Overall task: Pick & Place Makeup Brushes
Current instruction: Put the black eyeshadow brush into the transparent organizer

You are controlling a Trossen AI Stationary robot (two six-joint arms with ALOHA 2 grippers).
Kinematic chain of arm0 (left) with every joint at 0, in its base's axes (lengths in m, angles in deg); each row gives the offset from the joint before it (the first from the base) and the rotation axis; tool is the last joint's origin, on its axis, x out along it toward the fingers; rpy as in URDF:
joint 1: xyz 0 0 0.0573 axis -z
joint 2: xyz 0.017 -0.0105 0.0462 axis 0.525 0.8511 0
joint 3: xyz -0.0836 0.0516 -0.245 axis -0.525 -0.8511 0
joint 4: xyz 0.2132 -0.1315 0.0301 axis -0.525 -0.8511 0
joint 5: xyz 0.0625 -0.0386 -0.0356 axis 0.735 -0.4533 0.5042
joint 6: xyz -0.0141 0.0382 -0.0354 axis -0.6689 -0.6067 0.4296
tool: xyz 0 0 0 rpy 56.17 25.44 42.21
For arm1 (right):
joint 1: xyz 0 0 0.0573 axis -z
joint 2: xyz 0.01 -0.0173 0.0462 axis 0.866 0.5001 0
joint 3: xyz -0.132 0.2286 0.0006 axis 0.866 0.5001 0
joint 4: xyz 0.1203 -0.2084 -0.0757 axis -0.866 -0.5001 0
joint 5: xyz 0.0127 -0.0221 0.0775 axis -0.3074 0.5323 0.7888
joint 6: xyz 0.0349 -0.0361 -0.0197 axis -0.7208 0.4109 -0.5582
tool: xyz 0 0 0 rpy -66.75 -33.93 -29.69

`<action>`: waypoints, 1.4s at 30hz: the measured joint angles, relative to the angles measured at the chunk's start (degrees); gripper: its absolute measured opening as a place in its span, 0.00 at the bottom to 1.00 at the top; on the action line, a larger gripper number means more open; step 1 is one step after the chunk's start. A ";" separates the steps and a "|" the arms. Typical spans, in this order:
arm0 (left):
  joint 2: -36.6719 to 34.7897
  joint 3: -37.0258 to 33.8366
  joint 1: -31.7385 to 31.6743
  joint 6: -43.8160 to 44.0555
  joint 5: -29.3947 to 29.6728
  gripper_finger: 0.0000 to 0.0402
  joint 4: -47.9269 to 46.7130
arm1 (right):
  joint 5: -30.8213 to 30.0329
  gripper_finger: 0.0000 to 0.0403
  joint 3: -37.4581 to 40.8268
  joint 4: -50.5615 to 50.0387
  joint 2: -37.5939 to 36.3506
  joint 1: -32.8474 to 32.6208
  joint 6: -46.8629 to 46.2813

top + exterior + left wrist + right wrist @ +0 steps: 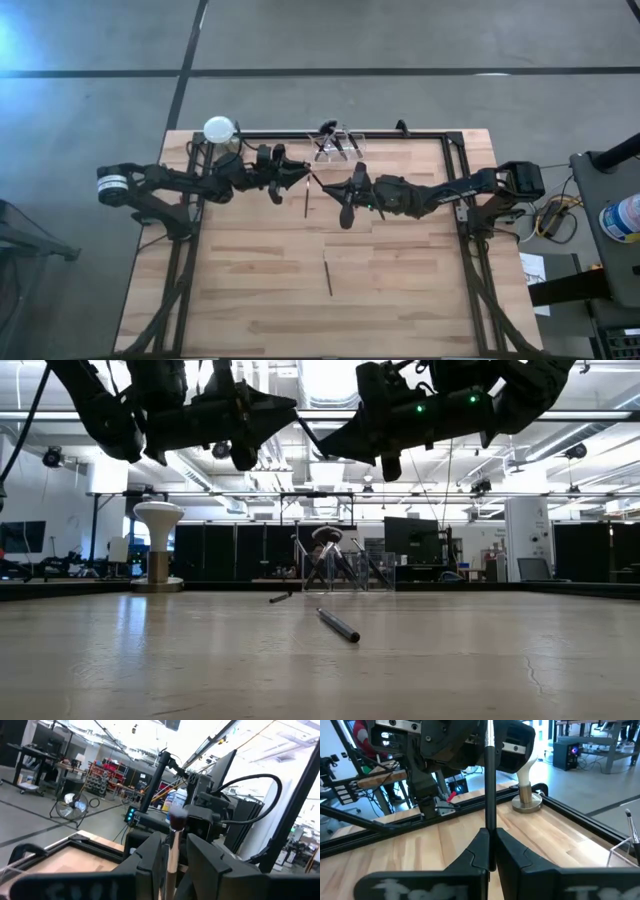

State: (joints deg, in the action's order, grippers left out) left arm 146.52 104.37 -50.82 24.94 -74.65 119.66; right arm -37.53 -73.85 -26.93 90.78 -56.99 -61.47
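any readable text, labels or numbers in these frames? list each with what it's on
None can be read.
White markings on the left gripper, seen in the left wrist view: too blurred to read.
White markings on the right gripper, seen in the right wrist view: too blurred to read.
Label on the white container beside the table: too small to read.
The makeup brush both grippers hold carries no visible print.

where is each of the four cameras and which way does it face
High: overhead, looking down at table, both arms.
Low: table height, facing the room; arms overhead.
Left wrist: past left gripper around a brush, toward the right arm.
Right wrist: past right gripper shut on its brush, toward the left arm.
Shared: ball-topped stand, high and low.
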 joint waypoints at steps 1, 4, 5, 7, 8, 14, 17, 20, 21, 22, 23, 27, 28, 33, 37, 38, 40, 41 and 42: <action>0.00 0.18 0.00 -0.56 -0.23 0.21 -0.07 | 0.35 0.03 0.00 0.00 0.00 0.03 0.03; 0.00 1.08 0.00 -1.10 -0.60 0.21 -1.41 | 0.94 0.03 0.00 0.00 0.00 0.07 0.50; 0.00 1.50 0.00 -1.19 -0.93 0.20 -2.53 | 1.03 0.03 0.00 0.01 0.00 0.07 0.77; 0.00 2.43 0.02 -1.51 -1.19 0.16 -5.27 | 1.03 0.03 0.00 0.00 0.00 0.07 1.00; 0.00 3.01 0.13 -2.27 -1.27 0.13 -6.66 | 0.98 0.03 0.02 0.00 0.00 0.07 1.00; -0.01 6.51 -0.10 -4.66 -1.38 0.04 -11.22 | -0.03 0.07 0.00 -0.32 -0.09 0.07 0.90; -0.60 9.40 -1.35 -6.90 0.41 0.04 -18.31 | -3.92 0.15 -0.01 -4.96 -0.59 0.07 0.99; -0.27 12.38 -2.40 -11.51 7.10 0.04 -27.83 | -7.18 0.23 0.04 -11.29 -2.22 0.04 0.83; 0.26 13.16 -2.68 -13.04 9.70 0.04 -30.06 | -8.09 0.25 0.05 -13.23 -3.03 0.00 0.83; 1.05 13.85 -3.06 -14.14 11.83 0.04 -31.16 | -8.99 0.27 0.15 -14.91 -3.81 -0.02 0.85; 2.00 14.44 -3.58 -15.01 13.21 0.04 -31.38 | -9.96 0.27 0.27 -16.23 -4.42 -0.02 1.01; 7.31 17.63 -6.47 -17.86 14.35 0.04 -31.03 | -11.80 0.24 1.84 -17.57 -6.48 0.07 1.45; 8.94 18.47 -7.36 -18.32 14.46 0.04 -31.31 | -11.80 0.22 2.25 -17.41 -7.00 0.06 1.45; 17.37 23.79 -11.03 -21.60 17.29 0.04 -31.17 | -11.86 0.11 4.12 -17.22 -8.46 0.00 2.34; 22.26 26.94 -13.23 -23.14 18.72 0.04 -31.42 | -11.99 0.04 5.32 -16.00 -8.83 -0.01 2.35; 23.27 27.50 -13.69 -23.17 18.84 0.04 -31.56 | -12.33 0.03 5.58 -15.91 -8.83 -0.02 2.33; 24.87 28.61 -14.37 -23.22 19.09 0.04 -31.16 | -12.80 0.02 5.88 -15.93 -8.83 0.00 2.36; 25.39 28.80 -14.67 -23.22 19.06 0.04 -31.42 | -12.91 0.02 5.88 -15.88 -8.77 0.01 2.34; 26.00 29.06 -14.83 -23.22 19.06 0.04 -31.37 | -12.93 0.02 5.94 -15.79 -8.76 0.00 2.36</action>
State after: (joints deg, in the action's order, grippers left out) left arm 172.52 133.43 -65.66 1.72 -55.59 88.29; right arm -50.47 -67.91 -42.72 82.01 -56.99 -59.12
